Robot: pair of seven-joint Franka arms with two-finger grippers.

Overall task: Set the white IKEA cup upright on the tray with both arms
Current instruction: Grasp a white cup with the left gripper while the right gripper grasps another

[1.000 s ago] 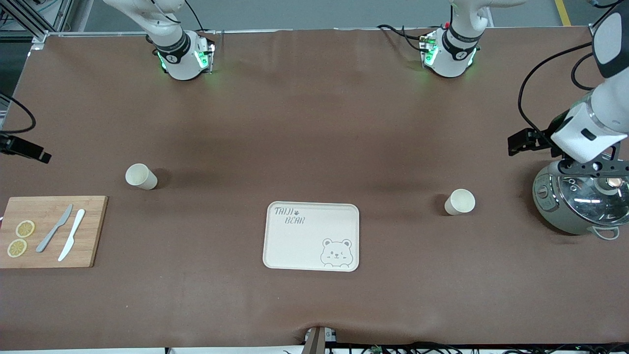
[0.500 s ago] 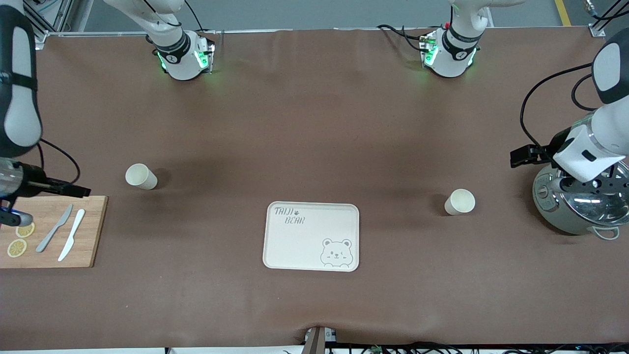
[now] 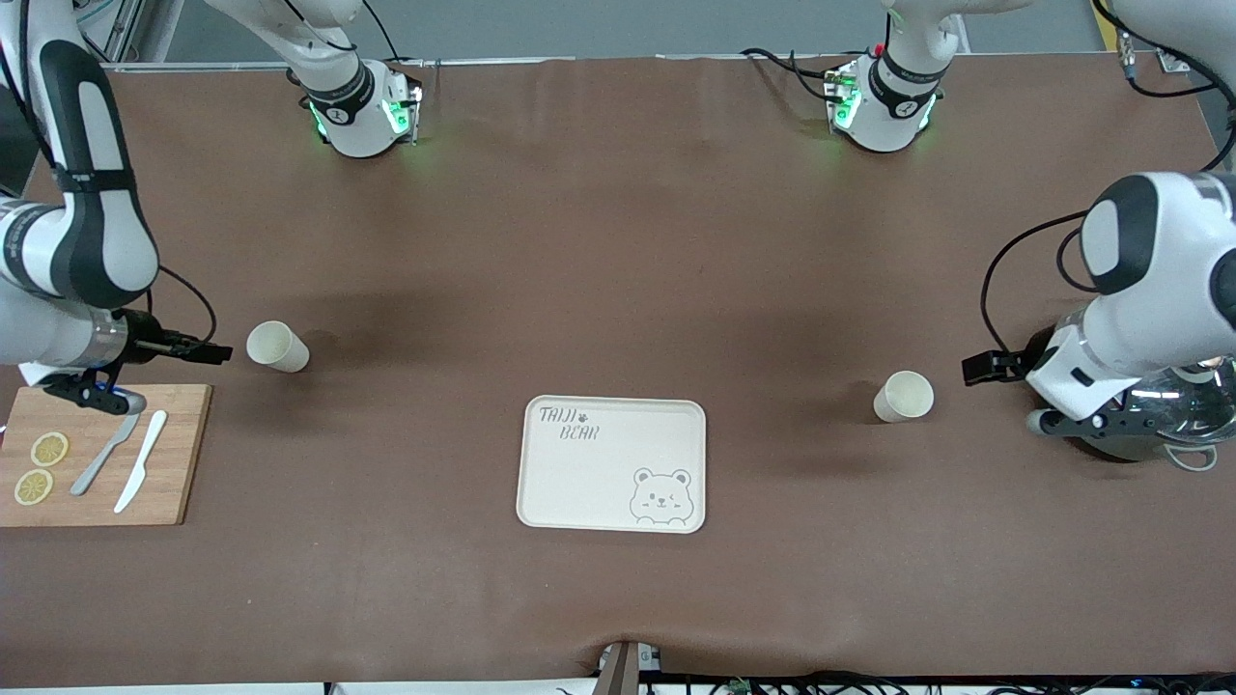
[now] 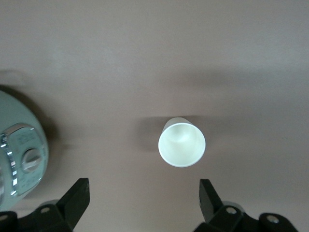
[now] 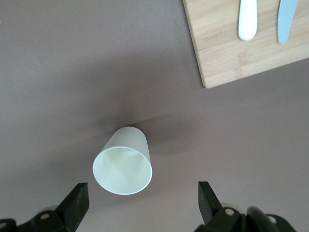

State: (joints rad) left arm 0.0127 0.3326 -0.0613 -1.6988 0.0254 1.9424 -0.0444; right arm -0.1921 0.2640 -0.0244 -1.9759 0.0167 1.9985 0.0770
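Note:
Two white cups stand upright on the brown table. One cup [image 3: 278,346] is toward the right arm's end, the other cup [image 3: 904,396] toward the left arm's end. The cream bear tray [image 3: 579,483] lies bare between them, nearer the front camera. My right gripper [image 3: 85,390] is up in the air and open. It also shows in the right wrist view [image 5: 142,199], where its cup [image 5: 122,166] sits just ahead of the fingers. My left gripper [image 3: 1072,417] is up in the air and open. It also shows in the left wrist view [image 4: 144,198], with its cup [image 4: 182,144] ahead of the fingers.
A wooden cutting board [image 3: 183,454] with lemon slices and two knives lies at the right arm's end; its corner [image 5: 227,58] is near that cup. A green rice cooker [image 3: 1130,446] stands at the left arm's end and shows in the left wrist view [image 4: 19,150].
Both arms have swung in from the table's ends toward their cups, the left one coming off the rice cooker. The cups and the tray have not moved.

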